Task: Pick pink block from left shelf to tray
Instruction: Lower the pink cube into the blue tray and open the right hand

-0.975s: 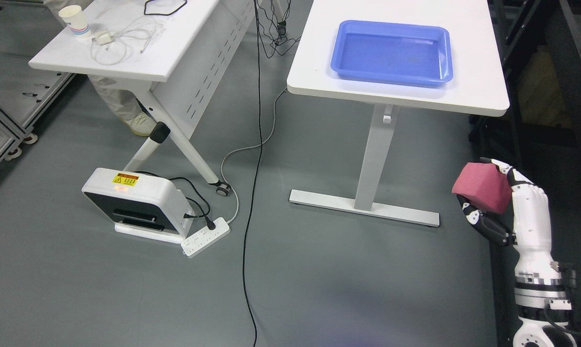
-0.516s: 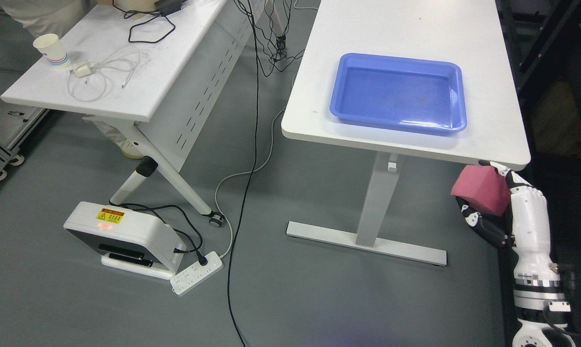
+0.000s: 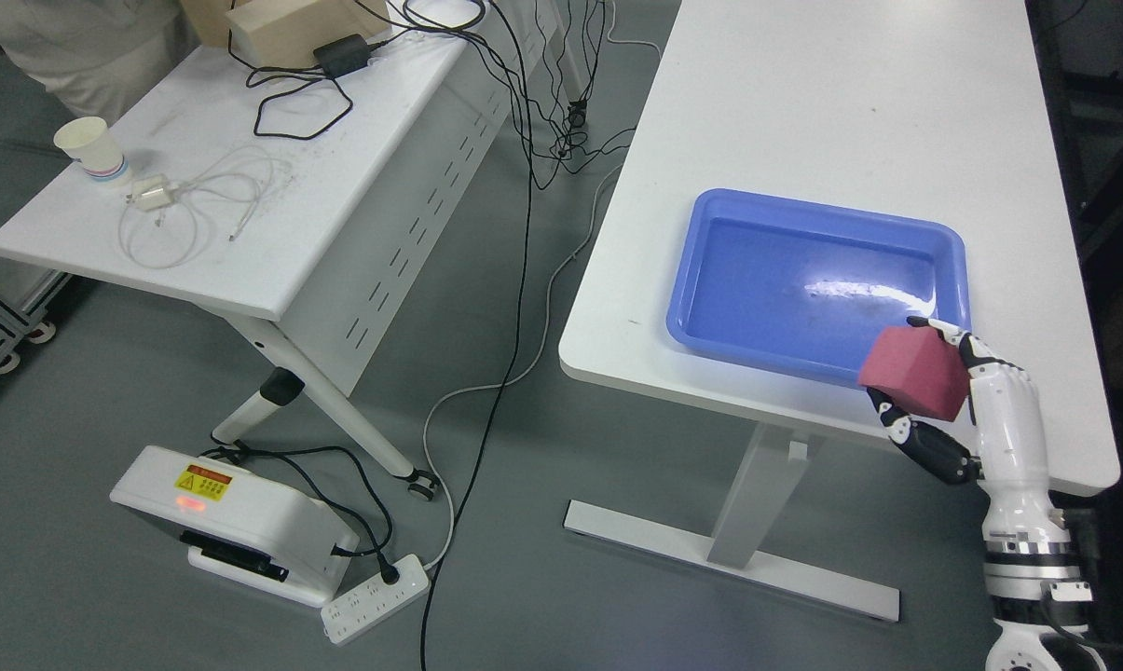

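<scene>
The grey floor (image 3: 104,578) fills the lower left of the head view. On it stand two white tables. The right table (image 3: 803,140) carries the blue tray (image 3: 710,270), which lies near the table's front edge and holds nothing. The left table (image 3: 272,233) stands well apart from it, angled, with black cables hanging between the two. On the left table lie a wooden box (image 3: 291,28) at the far end with a black adapter (image 3: 340,54) beside it, a loose white cable (image 3: 198,210) with its plug, and a paper cup (image 3: 86,149) standing upright near the left edge. A person in light clothing (image 3: 76,47) shows partly at the top left corner. On the floor under the left table sits a white device (image 3: 235,503) with a yellow warning label, and just beside it a white power strip (image 3: 375,596) with a black plug in it.

The right hand (image 3: 952,401) comes up from the lower right corner on a white forearm. Its fingers (image 3: 924,443) are curled around the pink block (image 3: 915,373), thumb below and the others above and behind, gripping it firmly. The pink block is held in the air over the front right corner of the tray, overlapping the tray's near rim in the view, tilted with one corner upward.
</scene>
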`<state>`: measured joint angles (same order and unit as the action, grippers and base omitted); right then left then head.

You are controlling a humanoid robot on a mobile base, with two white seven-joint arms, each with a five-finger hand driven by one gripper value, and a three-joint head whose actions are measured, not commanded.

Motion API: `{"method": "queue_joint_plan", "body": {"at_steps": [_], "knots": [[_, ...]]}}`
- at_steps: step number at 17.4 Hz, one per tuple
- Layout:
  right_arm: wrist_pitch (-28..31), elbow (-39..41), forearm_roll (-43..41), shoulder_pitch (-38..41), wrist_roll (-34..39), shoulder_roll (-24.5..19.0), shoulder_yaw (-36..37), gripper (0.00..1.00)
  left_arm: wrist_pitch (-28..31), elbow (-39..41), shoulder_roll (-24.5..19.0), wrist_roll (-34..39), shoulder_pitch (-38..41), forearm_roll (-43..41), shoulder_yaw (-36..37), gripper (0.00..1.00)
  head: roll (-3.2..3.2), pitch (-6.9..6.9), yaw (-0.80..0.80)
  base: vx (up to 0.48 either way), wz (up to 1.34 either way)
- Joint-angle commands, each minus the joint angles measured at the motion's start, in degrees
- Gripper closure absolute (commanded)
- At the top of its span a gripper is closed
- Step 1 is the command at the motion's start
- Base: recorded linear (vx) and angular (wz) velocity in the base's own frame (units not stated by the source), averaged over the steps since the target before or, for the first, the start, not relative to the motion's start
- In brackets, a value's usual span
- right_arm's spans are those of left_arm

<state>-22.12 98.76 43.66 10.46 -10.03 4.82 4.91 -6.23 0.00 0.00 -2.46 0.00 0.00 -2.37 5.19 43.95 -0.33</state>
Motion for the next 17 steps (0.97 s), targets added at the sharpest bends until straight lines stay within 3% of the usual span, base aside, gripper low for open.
{"method": "queue_joint_plan", "body": {"at_steps": [1,11,17], "knots": [[1.11,-0.06,0.02,0.00,5.87,0.01,-1.92,0.92,-0.01,1.00,-1.00,0.00,-1.23,-0.09,0.00,0.00,0.00,0.00,0.00,0.292,0.09],[7.96,-0.15,0.02,-0.09,9.67,-0.34,-3.59,0.84,-0.01,1.00,-1.00,0.00,-1.23,-0.09,0.00,0.00,0.00,0.00,0.00,0.201,0.04],[12.89,-0.32,-1.03,-0.09,11.70,-1.04,-3.51,0.38,-0.01,1.00,-1.00,0.00,-1.23,-0.09,0.00,0.00,0.00,0.00,0.00,0.087,0.02]]}}
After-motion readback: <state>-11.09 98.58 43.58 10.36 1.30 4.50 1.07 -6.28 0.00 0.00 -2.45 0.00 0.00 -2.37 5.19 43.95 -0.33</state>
